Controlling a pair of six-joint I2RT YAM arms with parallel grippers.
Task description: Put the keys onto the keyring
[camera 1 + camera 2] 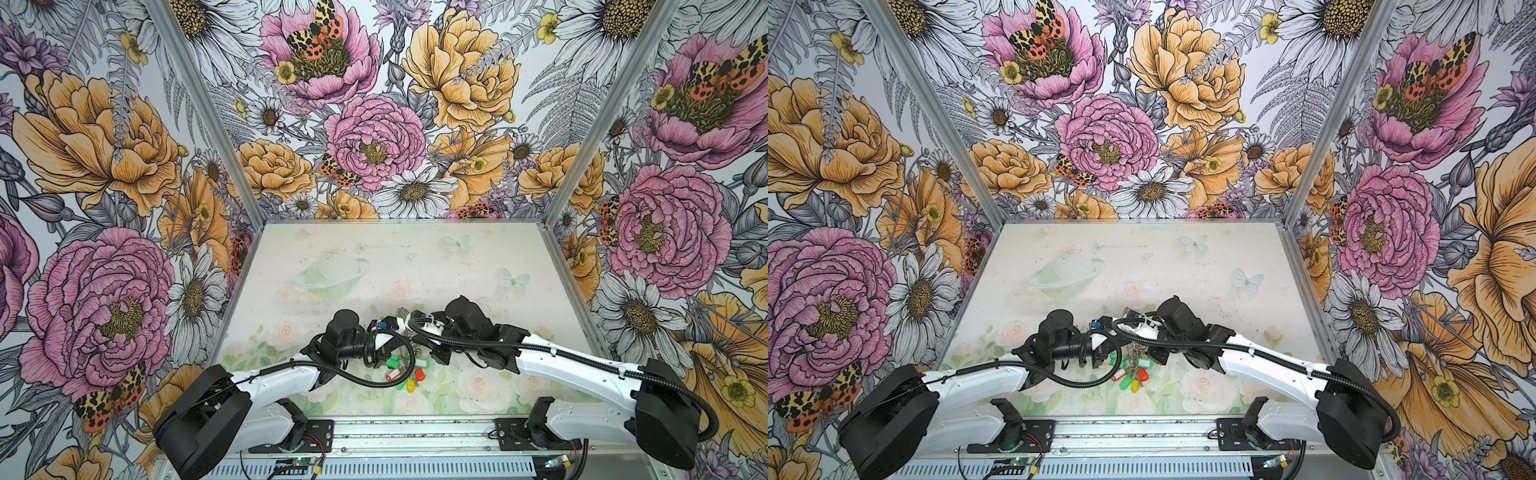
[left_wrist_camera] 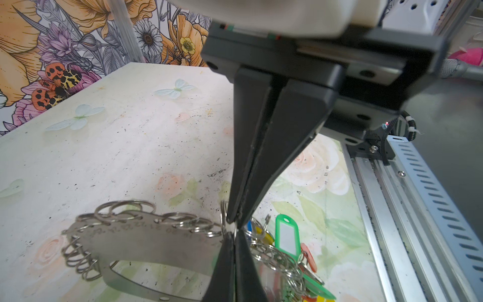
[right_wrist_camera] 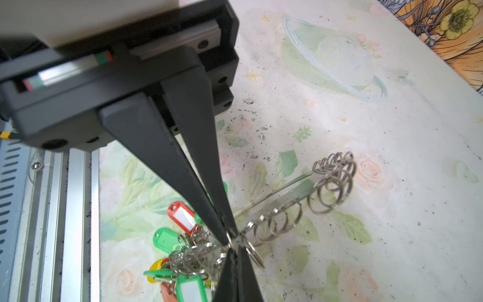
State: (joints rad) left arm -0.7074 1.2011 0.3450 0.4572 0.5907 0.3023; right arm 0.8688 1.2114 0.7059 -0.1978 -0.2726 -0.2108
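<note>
Pinches keyring edge tip to tip with left gripper and right gripper, both clenched, beside coloured tags

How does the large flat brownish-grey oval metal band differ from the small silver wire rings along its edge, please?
The large flat brownish-grey oval metal band is one broad, dull plate with a wide central hole and faint engraved lettering; the small silver wire rings are many, thin, round and shiny. The band is far larger than any ring. Both are metal, and the rings hang from the band's edge.
</note>
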